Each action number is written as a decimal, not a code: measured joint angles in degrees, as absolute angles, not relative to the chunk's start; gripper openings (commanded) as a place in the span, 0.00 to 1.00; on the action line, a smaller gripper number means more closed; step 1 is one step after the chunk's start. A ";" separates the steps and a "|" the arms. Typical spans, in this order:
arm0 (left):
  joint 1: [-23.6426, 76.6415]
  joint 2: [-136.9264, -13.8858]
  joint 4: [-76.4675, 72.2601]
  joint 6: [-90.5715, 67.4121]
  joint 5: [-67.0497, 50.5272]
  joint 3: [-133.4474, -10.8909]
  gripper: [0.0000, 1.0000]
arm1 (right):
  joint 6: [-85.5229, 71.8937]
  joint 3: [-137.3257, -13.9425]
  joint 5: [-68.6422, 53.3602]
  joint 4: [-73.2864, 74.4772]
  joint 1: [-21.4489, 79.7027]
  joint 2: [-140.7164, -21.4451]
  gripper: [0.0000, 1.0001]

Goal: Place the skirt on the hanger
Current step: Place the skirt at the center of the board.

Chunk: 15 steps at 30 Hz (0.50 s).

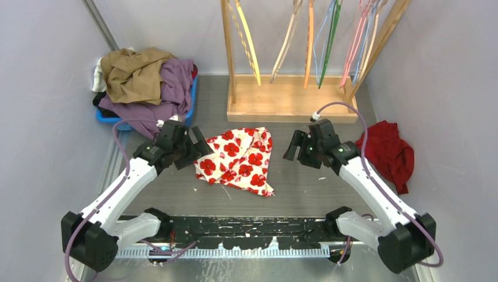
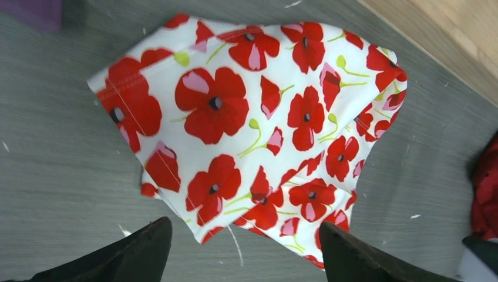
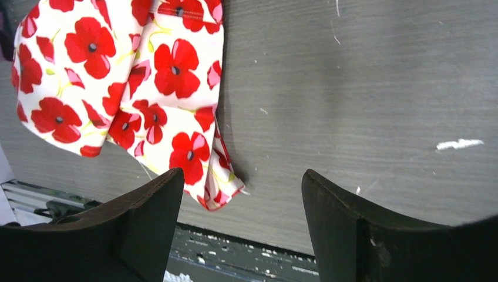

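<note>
- Top view: the approach is judged to be in hand. The poppy-print skirt [image 1: 238,160] is seen crumpled on the bench [image 1: 305,182] between the arms, in front of the hangers [image 1: 309,44] on the wooden rack [image 1: 292,100]. Both pairs of jaws are spread and nothing is held.
- Left wrist view: the skirt [image 2: 246,117] is folded over itself, with a stitched hem shown at the left. The left jaws are spread just short of its near edge.
- Right wrist view: the skirt [image 3: 147,88] lies left of the spread right jaws. Next, an edge must be pinched and the cloth lifted open. The waistband cannot be made out.

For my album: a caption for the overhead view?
Left tool and right tool, both open, flank the poppy skirt; hangers behind.
</note>
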<state>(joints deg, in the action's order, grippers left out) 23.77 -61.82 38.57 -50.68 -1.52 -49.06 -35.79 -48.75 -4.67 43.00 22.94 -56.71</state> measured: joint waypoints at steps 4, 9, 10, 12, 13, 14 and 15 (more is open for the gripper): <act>23.77 -59.59 39.33 -48.77 1.39 -49.30 0.98 | -36.01 -48.84 -5.23 37.01 22.94 -64.86 0.76; 23.77 -62.06 39.72 -46.94 3.25 -49.30 0.97 | -36.07 -51.92 -5.15 31.16 22.94 -76.71 0.75; 23.77 -62.89 39.75 -46.59 3.31 -49.28 0.97 | -35.99 -53.12 -5.15 30.37 22.94 -79.05 0.75; 23.77 -64.16 39.66 -46.11 3.25 -49.04 0.95 | -35.64 -56.23 -5.06 28.49 22.94 -84.16 0.74; 23.77 -64.34 39.57 -46.04 3.11 -48.73 0.95 | -35.42 -57.74 -4.99 27.38 22.94 -86.56 0.74; 23.77 -64.34 39.48 -46.06 2.81 -48.27 0.95 | -35.14 -59.05 -4.95 26.35 22.94 -88.79 0.74; 23.77 -64.25 39.40 -46.09 2.39 -47.72 0.95 | -34.81 -60.27 -4.93 25.41 22.94 -90.74 0.74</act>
<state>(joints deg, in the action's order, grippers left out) 23.77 -64.25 39.40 -46.09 2.39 -47.72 -34.81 -60.27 -4.93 25.41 22.94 -90.74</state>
